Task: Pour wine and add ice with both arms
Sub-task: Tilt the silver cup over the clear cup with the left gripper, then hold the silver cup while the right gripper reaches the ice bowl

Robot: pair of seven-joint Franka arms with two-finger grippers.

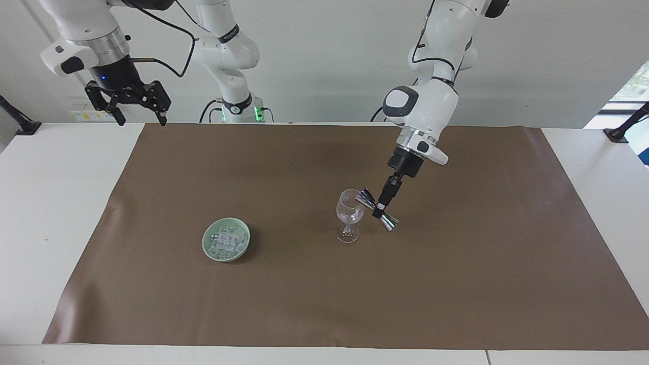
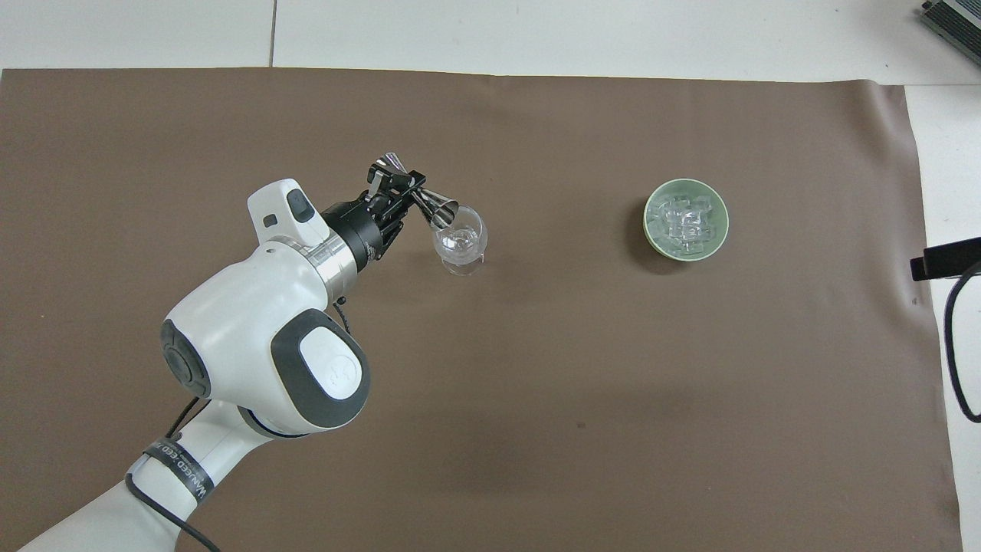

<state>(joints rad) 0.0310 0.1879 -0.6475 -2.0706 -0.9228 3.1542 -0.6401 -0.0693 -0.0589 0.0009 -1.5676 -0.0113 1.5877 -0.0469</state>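
Inside green dish (image 1: 226,247): heaped ice (image 1: 226,240).

Two large white jointed robot arms, glossy and rounded: left arm (image 2: 253,353) with grey oval joint caps, silver wrist ring, black band lettered in white near its base, thin black cable. Right arm (image 1: 83,30) likewise white, silver-ringed, with looping black cable. Black fingered left gripper (image 1: 380,209); black right gripper (image 1: 134,104) with small blue light above.
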